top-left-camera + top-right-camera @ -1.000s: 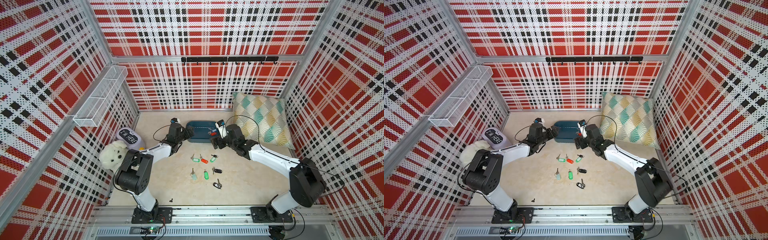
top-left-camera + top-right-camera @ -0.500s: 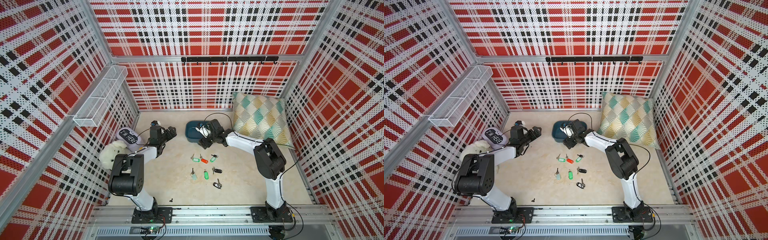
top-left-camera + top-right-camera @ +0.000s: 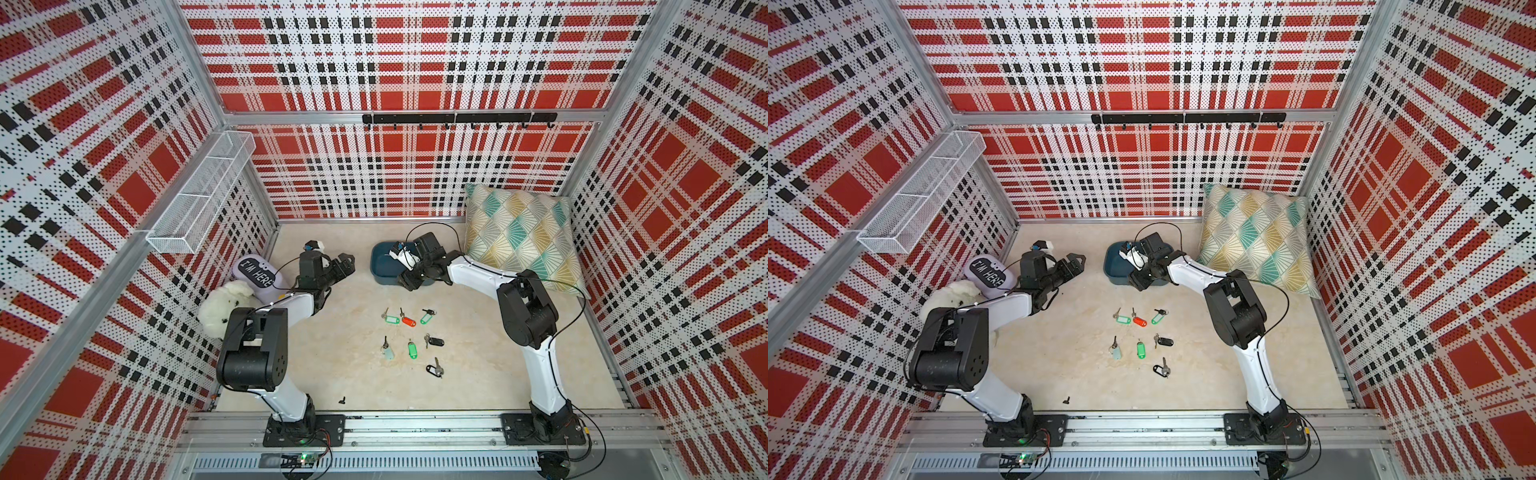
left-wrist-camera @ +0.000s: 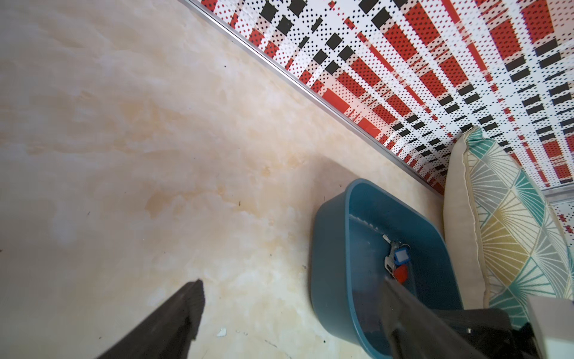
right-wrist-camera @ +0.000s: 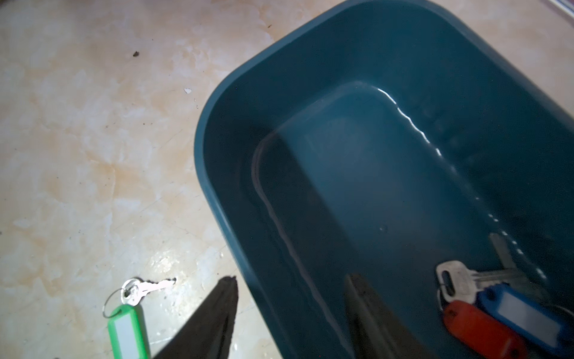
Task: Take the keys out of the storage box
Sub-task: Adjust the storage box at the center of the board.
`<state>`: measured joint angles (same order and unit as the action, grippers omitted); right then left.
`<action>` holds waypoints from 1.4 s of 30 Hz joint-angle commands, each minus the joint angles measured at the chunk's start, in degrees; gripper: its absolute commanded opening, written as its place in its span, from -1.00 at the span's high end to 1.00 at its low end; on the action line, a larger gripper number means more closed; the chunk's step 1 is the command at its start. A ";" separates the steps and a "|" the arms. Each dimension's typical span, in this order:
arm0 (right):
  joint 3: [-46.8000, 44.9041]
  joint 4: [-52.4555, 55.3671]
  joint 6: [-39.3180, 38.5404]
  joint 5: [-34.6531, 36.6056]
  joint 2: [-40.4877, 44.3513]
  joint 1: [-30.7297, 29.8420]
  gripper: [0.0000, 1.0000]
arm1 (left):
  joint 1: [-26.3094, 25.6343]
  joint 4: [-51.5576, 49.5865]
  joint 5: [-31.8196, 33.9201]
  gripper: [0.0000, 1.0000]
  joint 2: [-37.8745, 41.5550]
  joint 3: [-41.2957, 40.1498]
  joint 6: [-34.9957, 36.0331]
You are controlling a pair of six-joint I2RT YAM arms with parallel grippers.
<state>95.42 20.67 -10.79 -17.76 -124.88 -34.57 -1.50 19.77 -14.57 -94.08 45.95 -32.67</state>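
Beside the storage box [image 3: 379,266] — pillow [image 3: 519,232]; right gripper [image 5: 292,278] straddles its wall.

Both top views hang high above the rail [image 3: 415,428] at six o'clock, tipped down toward the back wall [image 3: 415,174] at twelve. They take in the whole cell from far off and are almost the same picture twice: box [image 3: 380,274] near twelve, pillow [image 3: 519,237] at two. The left wrist camera sits low around ten o'clock, skimming the floor [image 4: 155,155] toward two and catching box and pillow. The right wrist camera is right over the box's six o'clock edge, peering down inside. Both wrist views share the box and the keys [image 5: 497,317] in it.
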 commanded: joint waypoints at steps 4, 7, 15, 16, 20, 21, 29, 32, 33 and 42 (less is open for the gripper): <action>4.32 4.70 -1.23 -5.15 -2.24 0.36 0.23 | 0.46 1.32 -0.77 -0.87 -0.35 -0.10 1.20; 6.32 7.59 -1.81 -7.94 -2.62 0.47 0.52 | 0.51 1.32 -0.81 -0.87 -0.22 -0.21 1.23; 10.69 14.61 -3.10 -13.44 -2.22 0.71 0.97 | 0.74 1.31 -0.77 -0.87 0.39 -0.59 1.20; 11.72 15.64 -3.34 -14.13 -2.12 0.79 1.00 | 0.73 1.30 -0.81 -0.87 0.39 -0.52 1.20; 15.59 19.00 -3.63 -16.91 -1.62 1.08 1.00 | 0.66 1.28 -0.73 -0.86 0.84 -0.69 1.20; 16.82 20.20 -3.54 -18.09 -1.68 1.23 1.00 | 0.71 1.25 -0.68 -0.86 0.99 -0.78 1.21; 18.05 21.26 -1.71 -22.85 -0.11 1.84 1.00 | 0.89 1.27 -0.76 -0.87 1.31 -1.09 1.19; 17.92 21.04 -1.46 -22.79 -0.01 2.17 1.00 | 0.90 1.32 -0.73 -0.86 1.44 -1.14 1.20; 18.20 21.08 -1.20 -23.15 -0.10 2.43 1.00 | 0.90 1.29 -0.73 -0.87 1.45 -1.14 1.20; 24.95 25.65 -1.33 -22.56 -0.63 3.27 1.00 | 0.90 1.29 -0.55 -0.86 1.80 -1.39 1.20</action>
<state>117.64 44.45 -11.90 -40.03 -126.96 -31.68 -1.04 20.03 -14.81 -94.02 45.30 -32.49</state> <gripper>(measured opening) 0.113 0.932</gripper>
